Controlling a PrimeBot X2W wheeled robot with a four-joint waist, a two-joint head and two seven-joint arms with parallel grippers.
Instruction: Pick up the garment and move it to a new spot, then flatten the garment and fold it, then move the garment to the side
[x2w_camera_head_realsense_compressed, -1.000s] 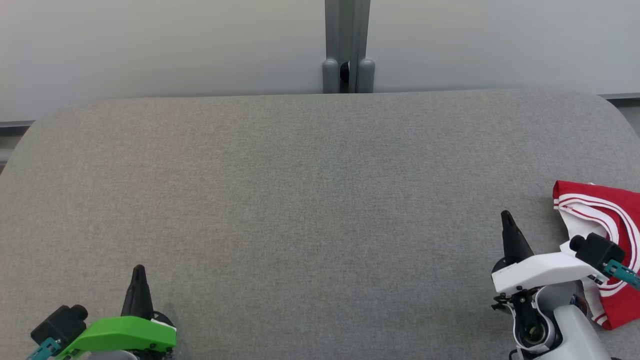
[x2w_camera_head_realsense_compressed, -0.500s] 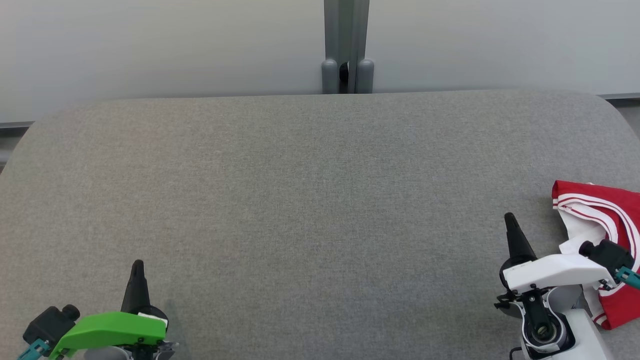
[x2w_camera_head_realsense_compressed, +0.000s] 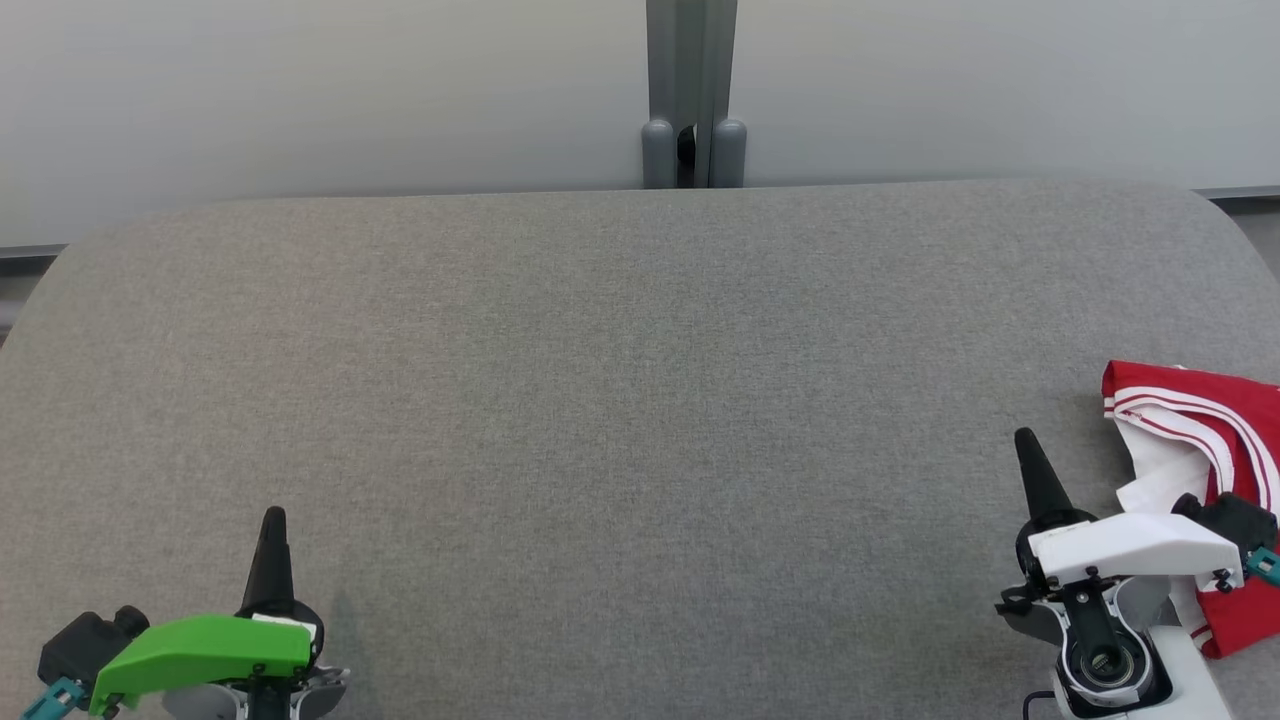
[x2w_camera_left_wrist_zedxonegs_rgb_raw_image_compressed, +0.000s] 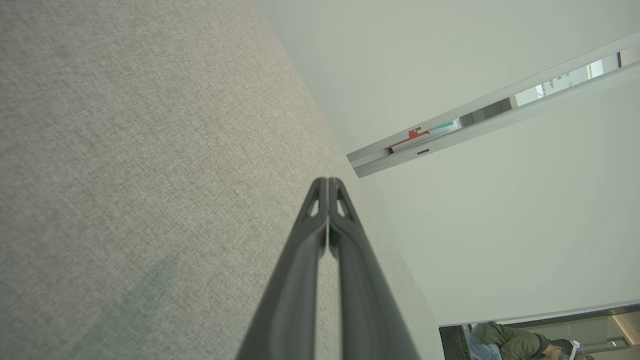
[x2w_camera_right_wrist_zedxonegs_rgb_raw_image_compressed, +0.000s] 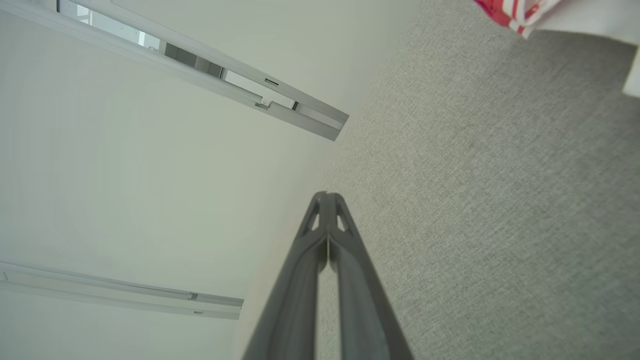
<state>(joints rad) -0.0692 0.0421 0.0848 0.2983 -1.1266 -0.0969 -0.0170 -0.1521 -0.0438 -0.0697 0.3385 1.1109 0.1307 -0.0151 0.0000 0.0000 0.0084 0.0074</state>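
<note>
The garment is red with white stripes and a white part, lying folded at the right edge of the grey table; a corner of the garment shows at the top of the right wrist view. My right gripper is shut and holds nothing, just left of the garment, apart from it. At the lower left my left gripper is shut and holds nothing. In the wrist views the left gripper and the right gripper each show their tips pressed together over bare fabric.
The grey fabric-covered table has rounded far corners. Behind it stands a pale wall with a grey post at the middle. A person shows at the bottom right of the left wrist view.
Both grippers have turned slightly, almost in place. The garment has not moved.
</note>
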